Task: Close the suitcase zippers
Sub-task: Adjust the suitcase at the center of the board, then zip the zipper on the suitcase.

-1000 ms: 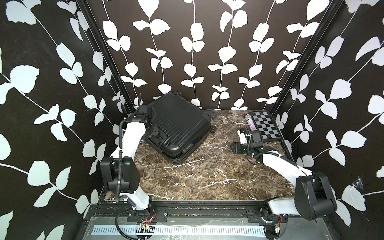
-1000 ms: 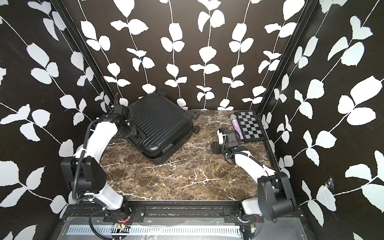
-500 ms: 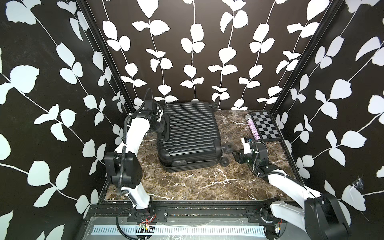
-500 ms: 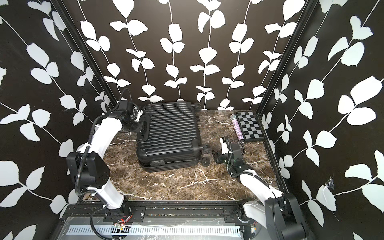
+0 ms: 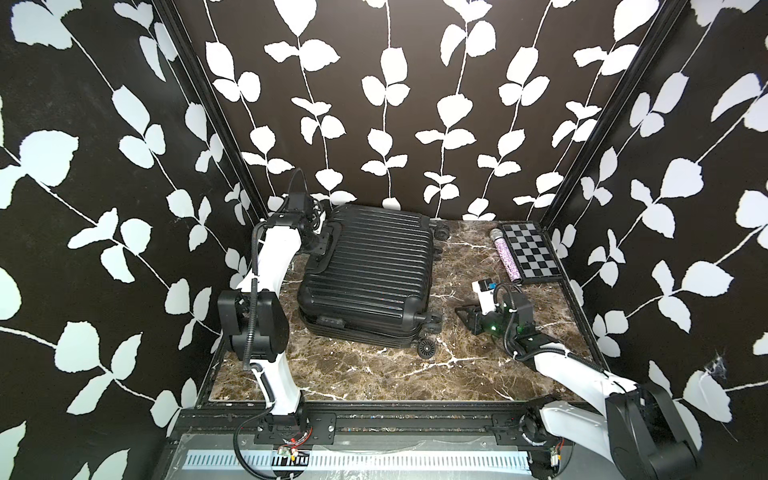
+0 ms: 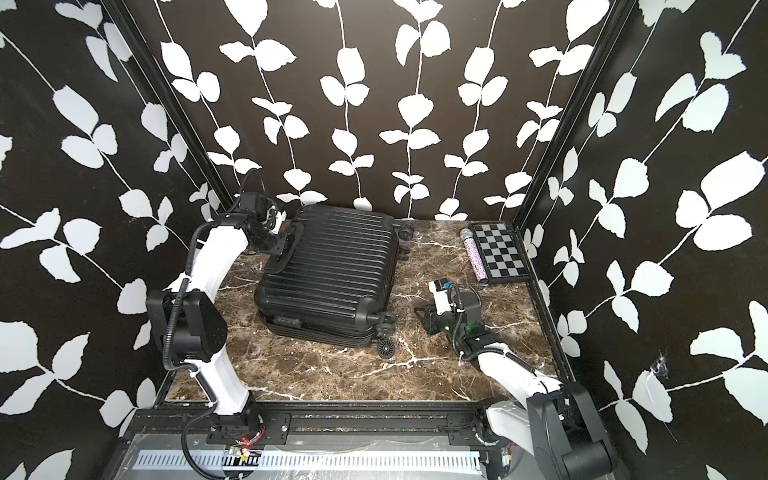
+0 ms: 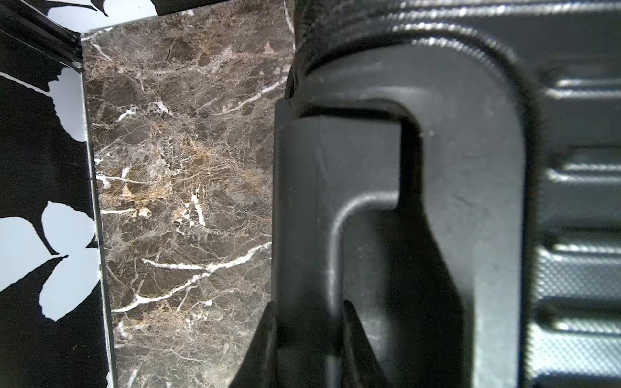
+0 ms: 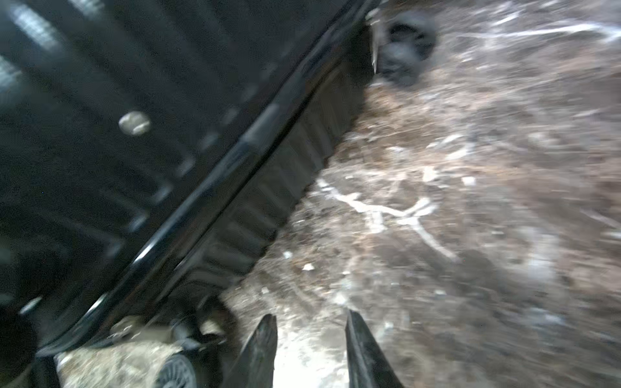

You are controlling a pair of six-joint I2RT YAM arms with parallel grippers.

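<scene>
No lettering, label, brand, number or sign can be read in any view; none is made out on the suitcase.

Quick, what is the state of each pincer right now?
Left pincer: closed on the suitcase handle.
Right pincer: open, holding nothing.

Glossy black ribbed hard-shell suitcase lies flat on brown marble counter, back left of centre, wheels at its right end. Flat black-and-grey checkerboard sits in back right corner, glittery purple tube just beside its left edge. At suitcase's left end, left gripper, fingers either side of black handle bar. Right of suitcase, apart from it, right gripper, in front of the tube.
</scene>
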